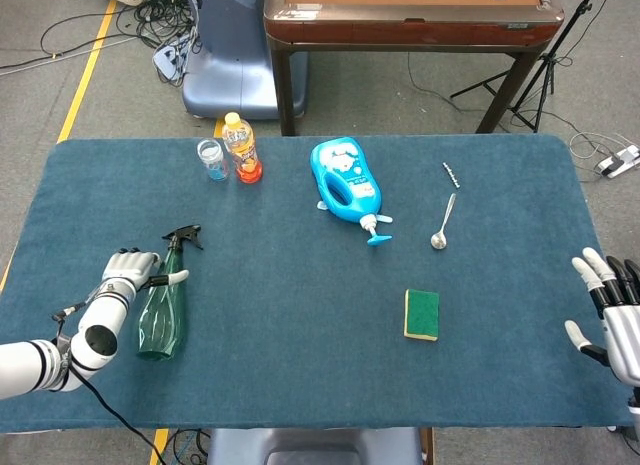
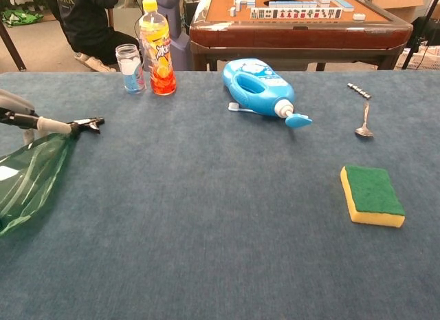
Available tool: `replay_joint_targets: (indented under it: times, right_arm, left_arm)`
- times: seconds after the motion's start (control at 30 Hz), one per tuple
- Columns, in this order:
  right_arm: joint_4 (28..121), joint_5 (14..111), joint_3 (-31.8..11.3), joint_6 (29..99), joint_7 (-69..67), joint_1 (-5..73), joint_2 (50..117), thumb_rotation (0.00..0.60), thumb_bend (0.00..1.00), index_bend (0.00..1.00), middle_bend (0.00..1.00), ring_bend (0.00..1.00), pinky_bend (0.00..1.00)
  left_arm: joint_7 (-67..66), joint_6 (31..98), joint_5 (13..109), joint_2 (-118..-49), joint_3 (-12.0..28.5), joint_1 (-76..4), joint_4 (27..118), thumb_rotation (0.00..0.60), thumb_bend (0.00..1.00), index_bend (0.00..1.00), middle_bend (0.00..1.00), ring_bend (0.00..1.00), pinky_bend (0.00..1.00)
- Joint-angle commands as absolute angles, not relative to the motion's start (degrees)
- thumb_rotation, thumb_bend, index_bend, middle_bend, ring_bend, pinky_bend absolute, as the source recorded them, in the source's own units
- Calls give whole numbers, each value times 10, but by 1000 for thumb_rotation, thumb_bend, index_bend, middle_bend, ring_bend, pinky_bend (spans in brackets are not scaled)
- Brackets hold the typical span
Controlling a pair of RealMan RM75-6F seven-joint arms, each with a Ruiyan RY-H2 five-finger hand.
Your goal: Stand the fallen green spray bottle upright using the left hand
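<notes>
Green spray bottle [image 1: 160, 310] lies on its side near the tabletop's [image 1: 300, 315] left edge, black nozzle pointing away. Left hand [image 1: 130, 272] sits against its neck, one of the fingers [image 1: 172, 278] laid across it; full grip unclear. Right hand [image 1: 612, 315] hovers at the right edge, fingers apart, holding nothing.

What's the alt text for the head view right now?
The left hand touches the neck of a green spray bottle lying on a blue table. Beyond sit a blue detergent bottle, spoon, sponge, orange drink bottle and small jar; the right hand hovers open.
</notes>
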State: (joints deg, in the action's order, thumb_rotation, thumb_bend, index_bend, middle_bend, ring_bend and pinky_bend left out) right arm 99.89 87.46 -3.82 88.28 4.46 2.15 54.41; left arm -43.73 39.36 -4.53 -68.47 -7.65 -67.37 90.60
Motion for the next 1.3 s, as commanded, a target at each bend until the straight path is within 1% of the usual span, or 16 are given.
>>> replay_joint_targets:
  times: [0.03,0.17,0.27,0.47,0.63,0.73,0.83,0.93,1.1,1.17,1.3]
  right_arm:
    - [998,874,-38,884,44,21,544,600,262,100,83,0,0]
    - [996,874,-38,885,42,19,544,600,262,100,83,0,0]
    - [995,873,-38,885,40,19,545,600,262,100,83,0,0]
    - [989,872,-38,883,33,19,547,600,262,100,83,0,0]
    - [985,871,-39,881,30,20,549,600,262,100,83,0,0]
    - [983,872,-39,880,28,21,550,600,262,100,83,0,0]
    - [982,871,-40,879,27,22,551,600,262,100,83,0,0]
    - [981,872,-40,879,26,22,551,600,261,100,83,0,0]
    - [978,870,-40,877,24,22,552,600,262,100,84,0,0]
    - [978,870,-40,876,24,22,553,600,262,100,84,0,0]
    - [978,871,-40,875,24,24,553,600,262,100,85,0,0]
  left_arm:
    - [-412,411,6,-682,-56,-671,941,15,38,215,301,56,0]
    - [-399,432,59,-679,-45,-667,974,15,37,215,301,56,0]
    - [-402,453,89,-681,-50,-666,995,20,37,207,301,56,0]
    - [-428,487,99,-687,-70,-675,1020,80,37,182,301,56,0]
    - [-436,505,113,-689,-79,-674,1035,90,36,153,300,55,0]
    - [-437,524,137,-687,-81,-668,1053,122,36,115,288,54,0]
    - [-438,543,170,-683,-84,-660,1074,171,36,70,241,36,0]
    - [-442,566,209,-680,-90,-650,1095,237,35,11,155,1,0]
    - [-447,604,284,-675,-104,-623,1128,317,35,0,61,0,0]
    - [-450,615,309,-673,-110,-614,1137,341,35,0,38,0,0]
    - [-459,634,351,-666,-121,-596,1155,358,35,0,11,0,0]
